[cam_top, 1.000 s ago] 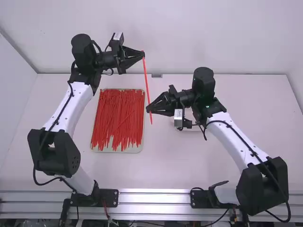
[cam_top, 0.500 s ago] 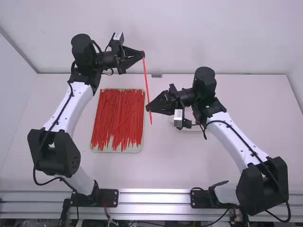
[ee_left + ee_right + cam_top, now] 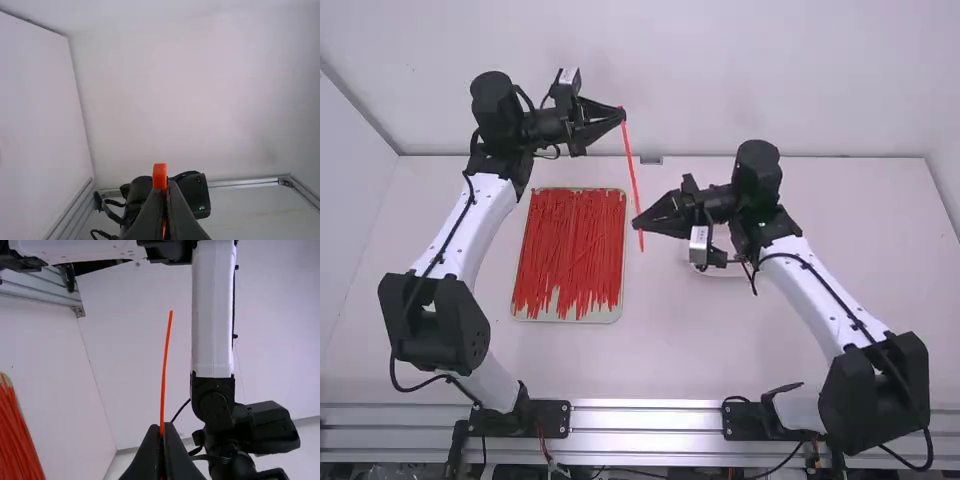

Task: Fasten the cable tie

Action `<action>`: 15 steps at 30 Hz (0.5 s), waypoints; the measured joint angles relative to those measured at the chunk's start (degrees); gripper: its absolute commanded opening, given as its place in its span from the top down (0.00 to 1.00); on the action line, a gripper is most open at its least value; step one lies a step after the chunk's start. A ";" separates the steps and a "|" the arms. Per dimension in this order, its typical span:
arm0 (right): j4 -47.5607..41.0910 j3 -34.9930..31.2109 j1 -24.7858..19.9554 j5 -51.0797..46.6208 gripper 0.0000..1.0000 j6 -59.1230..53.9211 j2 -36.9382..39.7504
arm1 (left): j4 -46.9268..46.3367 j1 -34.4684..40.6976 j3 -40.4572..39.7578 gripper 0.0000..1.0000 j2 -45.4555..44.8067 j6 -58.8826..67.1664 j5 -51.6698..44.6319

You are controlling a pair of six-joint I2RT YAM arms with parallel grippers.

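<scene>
Right tool now pinching cable tie, left tool raised, gripping top

No legible text, labels or numbers.

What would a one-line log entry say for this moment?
left hand: shut on cable tie top | right hand: shut on its lower part | tie: straight, not yet looped
</scene>
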State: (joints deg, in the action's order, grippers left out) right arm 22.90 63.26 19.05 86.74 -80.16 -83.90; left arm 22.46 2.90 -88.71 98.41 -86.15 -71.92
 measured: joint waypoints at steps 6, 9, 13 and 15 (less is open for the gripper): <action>-1.25 0.00 -0.52 0.20 1.00 5.42 0.00 | -2.19 0.00 0.00 0.98 0.00 7.26 0.04; -1.25 -0.02 -0.52 0.11 1.00 10.62 0.00 | -4.85 0.02 0.00 0.98 0.00 14.60 0.17; -1.25 -0.02 -0.52 0.09 1.00 17.73 0.00 | -8.22 0.00 -0.02 0.98 0.00 24.59 0.15; -1.25 -0.02 -0.52 0.11 1.00 21.46 0.00 | -10.38 0.02 0.00 0.98 0.00 29.09 0.17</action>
State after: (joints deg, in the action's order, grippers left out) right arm 21.65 63.24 18.52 86.85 -58.70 -83.90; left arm 12.08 2.92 -88.71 98.41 -57.06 -71.75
